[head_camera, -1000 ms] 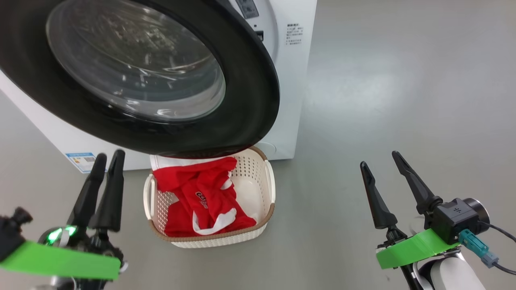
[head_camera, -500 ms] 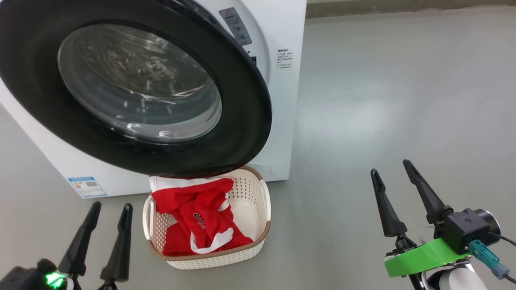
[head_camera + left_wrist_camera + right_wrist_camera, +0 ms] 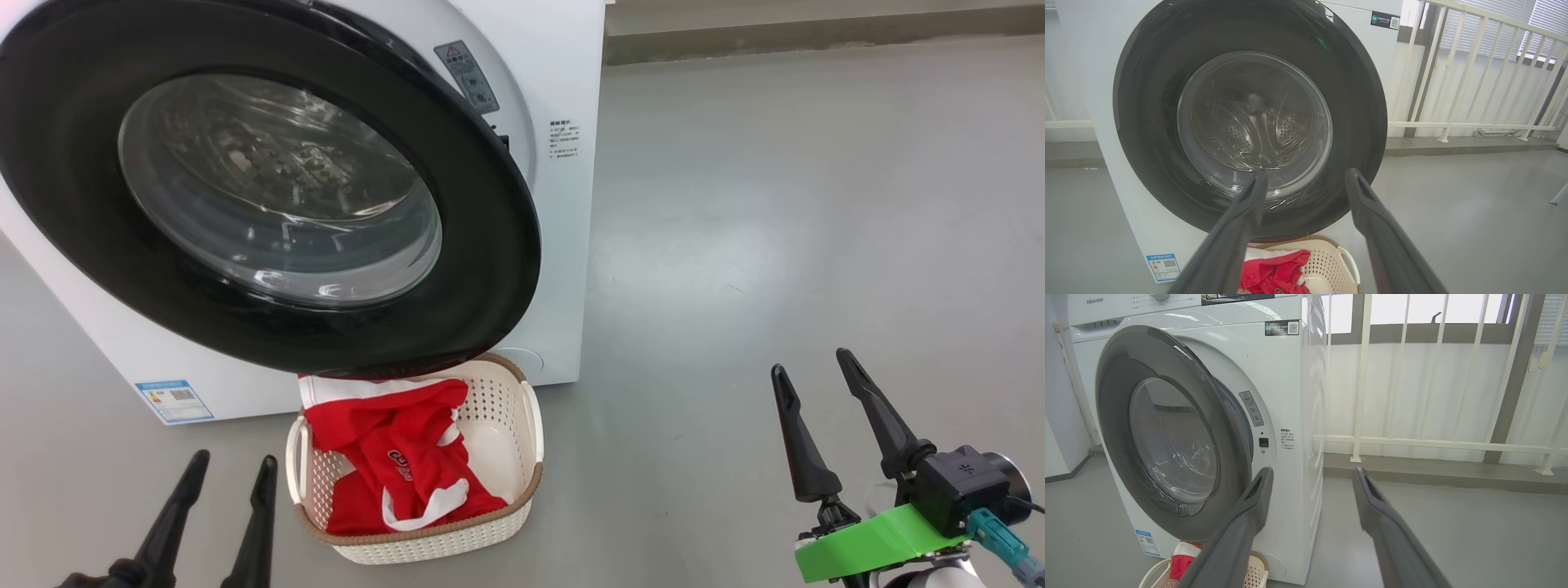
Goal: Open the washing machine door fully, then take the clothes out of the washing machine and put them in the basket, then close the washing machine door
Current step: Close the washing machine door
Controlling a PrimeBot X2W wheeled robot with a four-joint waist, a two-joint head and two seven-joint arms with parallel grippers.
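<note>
The left gripper (image 3: 233,462), fingers wide and empty, has drawn back from the washing machine door (image 3: 482,245), ajar above the basket (image 3: 535,482) of red clothes (image 3: 392,441); right gripper (image 3: 808,362) also spread, open floor (image 3: 775,204) right of the basket.

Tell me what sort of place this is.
Probably a laundry corner, perhaps on an enclosed balcony: a white front-loading washing machine stands on a bare grey floor, a basket with red clothes sits before it, and a white railing runs below windows behind.
</note>
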